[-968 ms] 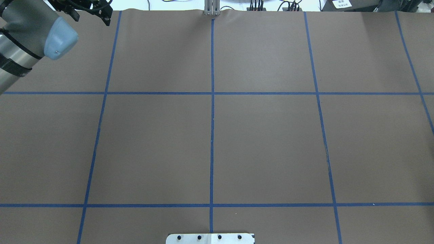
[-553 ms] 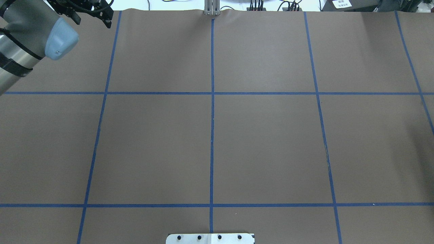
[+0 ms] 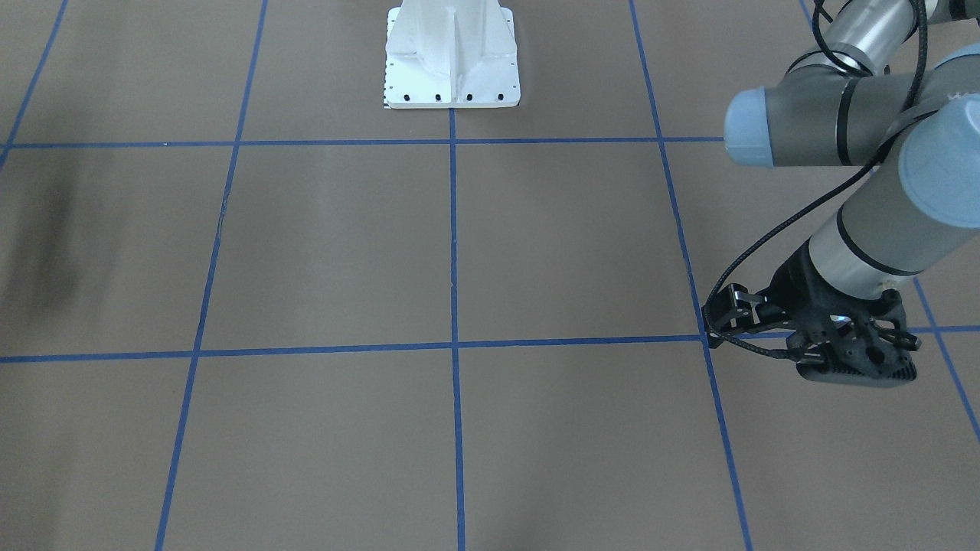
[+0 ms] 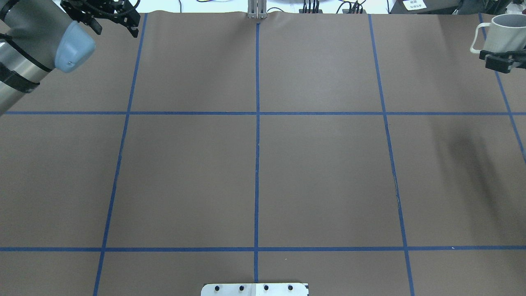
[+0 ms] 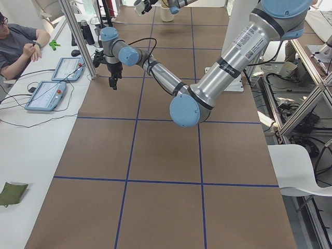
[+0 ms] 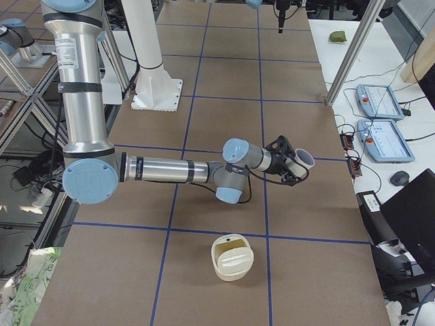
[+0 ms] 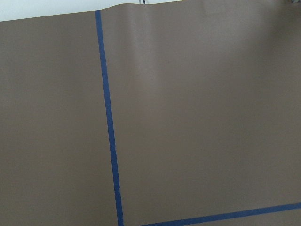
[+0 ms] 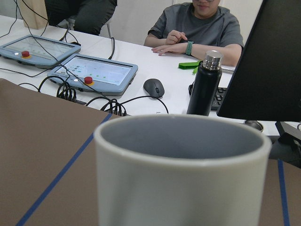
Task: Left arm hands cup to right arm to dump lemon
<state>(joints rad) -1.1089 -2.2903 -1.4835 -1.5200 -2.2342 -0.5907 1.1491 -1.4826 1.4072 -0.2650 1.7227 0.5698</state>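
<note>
My right gripper (image 4: 500, 58) is shut on the lower body of the white cup (image 4: 504, 29) and holds it above the far right corner of the table. The handle points toward the table's middle. It also shows in the exterior right view (image 6: 301, 159), where the right gripper (image 6: 288, 167) holds it clear of the table. The right wrist view shows the cup's (image 8: 183, 179) grey inside from the side. The lemon is hidden. My left gripper (image 4: 115, 25) is open and empty over the far left corner, also seen in the front-facing view (image 3: 854, 369).
A cream round container (image 6: 232, 258) with a yellowish inside stands on the brown mat near the table's right end. The robot's base plate (image 4: 254, 289) is at the near edge. Control tablets (image 8: 94, 73), a mouse, a black bottle (image 8: 205, 82) and an operator are beyond the far edge.
My right gripper with the cup has come into the overhead view at the far right corner, casting a shadow on the mat. My left gripper has shifted slightly at the far left.
</note>
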